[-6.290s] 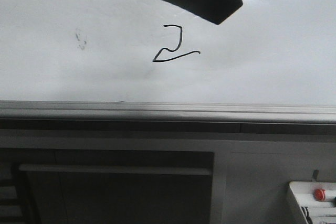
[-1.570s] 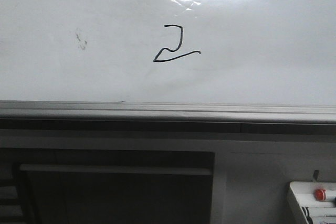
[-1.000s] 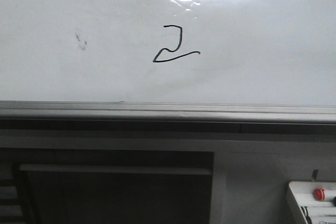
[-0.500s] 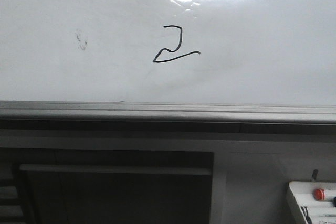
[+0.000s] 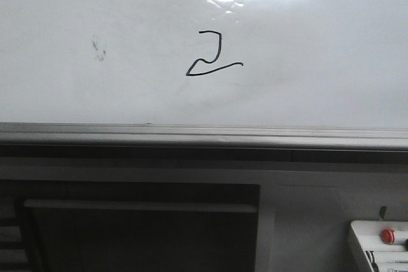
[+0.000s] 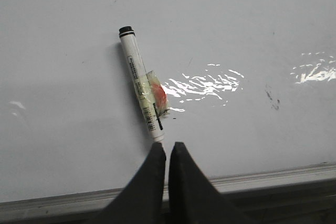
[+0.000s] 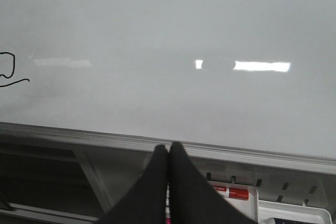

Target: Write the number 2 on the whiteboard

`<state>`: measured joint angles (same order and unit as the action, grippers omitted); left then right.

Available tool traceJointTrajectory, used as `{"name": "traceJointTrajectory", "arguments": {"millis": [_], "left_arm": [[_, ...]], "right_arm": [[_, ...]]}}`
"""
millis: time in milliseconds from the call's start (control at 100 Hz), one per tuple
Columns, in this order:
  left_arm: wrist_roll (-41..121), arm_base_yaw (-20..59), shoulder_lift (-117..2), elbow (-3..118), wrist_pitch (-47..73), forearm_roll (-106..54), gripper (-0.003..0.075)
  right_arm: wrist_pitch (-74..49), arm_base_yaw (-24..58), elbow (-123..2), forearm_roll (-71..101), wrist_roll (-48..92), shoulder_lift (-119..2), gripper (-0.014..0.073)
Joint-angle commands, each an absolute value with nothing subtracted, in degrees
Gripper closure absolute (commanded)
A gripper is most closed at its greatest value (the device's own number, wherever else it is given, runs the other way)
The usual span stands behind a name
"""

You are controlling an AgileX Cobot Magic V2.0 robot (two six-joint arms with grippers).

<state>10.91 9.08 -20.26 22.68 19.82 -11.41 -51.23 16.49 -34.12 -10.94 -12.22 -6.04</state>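
Centrally in the front view's upper half, the thin black hand-drawn number 2 [image 5: 213, 54] sits on the glossy white whiteboard [image 5: 319, 62]. Left gripper [image 6: 167, 149] pinches a white marker pen [image 6: 142, 92]; right gripper [image 7: 168, 150] is closed, empty.

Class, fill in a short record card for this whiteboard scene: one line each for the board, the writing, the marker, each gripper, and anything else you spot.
Board: whiteboard, glossy white, grey rail along its lower edge
Writing: number 2, thin black, angular, with a long wavy base stroke
Marker: marker with tape around its middle, black cap pointing away from the fingers
Left gripper: left gripper shut on the marker's end
Right gripper: right gripper shut, holding nothing
Other: dark smudge left of the 2; white tray with a red button
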Motion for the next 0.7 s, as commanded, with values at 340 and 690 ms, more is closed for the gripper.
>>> {"name": "traceJointTrajectory", "arguments": {"millis": [340, 690], "left_arm": [[10.12, 9.17, -13.9, 21.31, 15.02, -12.07, 0.0738], [10.12, 6.15, 0.33, 4.18, 2.52, -7.61, 0.0738]], "right_arm": [[-47.15, 16.04, -35.47, -12.39, -11.52, -6.77, 0.0666], [-47.15, 16.04, -35.47, -12.39, -11.52, -6.77, 0.0666]]}}
